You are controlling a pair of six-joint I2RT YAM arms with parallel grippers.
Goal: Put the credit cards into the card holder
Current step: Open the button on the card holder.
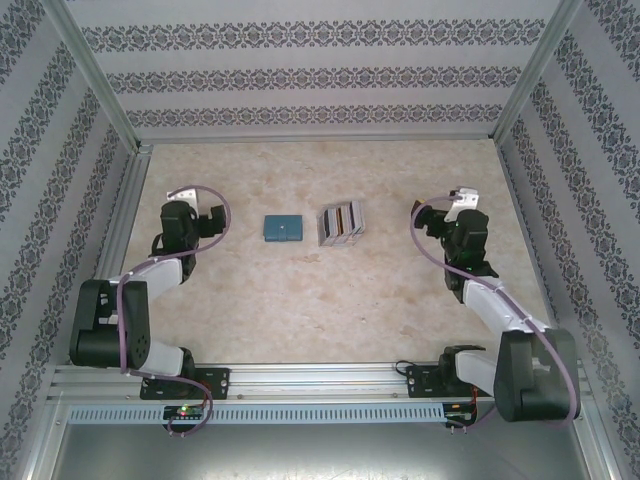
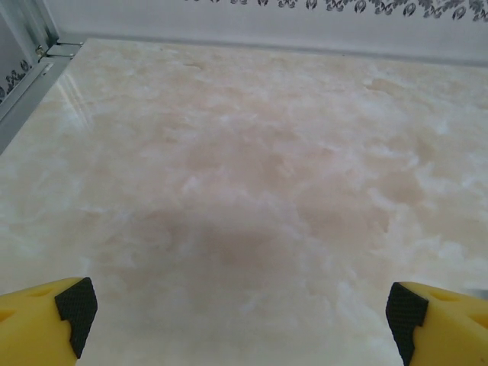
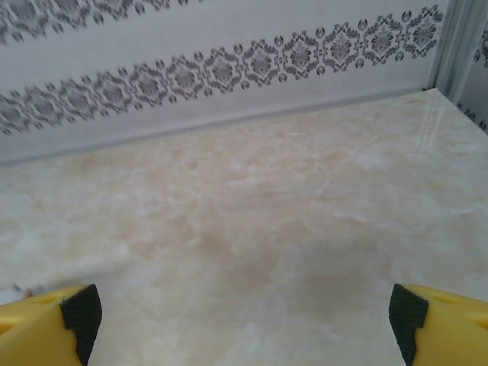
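Cards (image 1: 345, 218) blur together in the rack (image 1: 326, 240); left pincer (image 2: 242, 309) and right pincer (image 3: 242, 313) gape empty.

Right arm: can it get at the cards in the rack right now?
Probably yes. The right gripper is open and empty, the table between it and the cards standing in the rack is bare, and the card holder lies on the rack's far side.

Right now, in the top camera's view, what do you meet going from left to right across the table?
In order: left gripper → teal card holder → grey rack holding the credit cards → right gripper.
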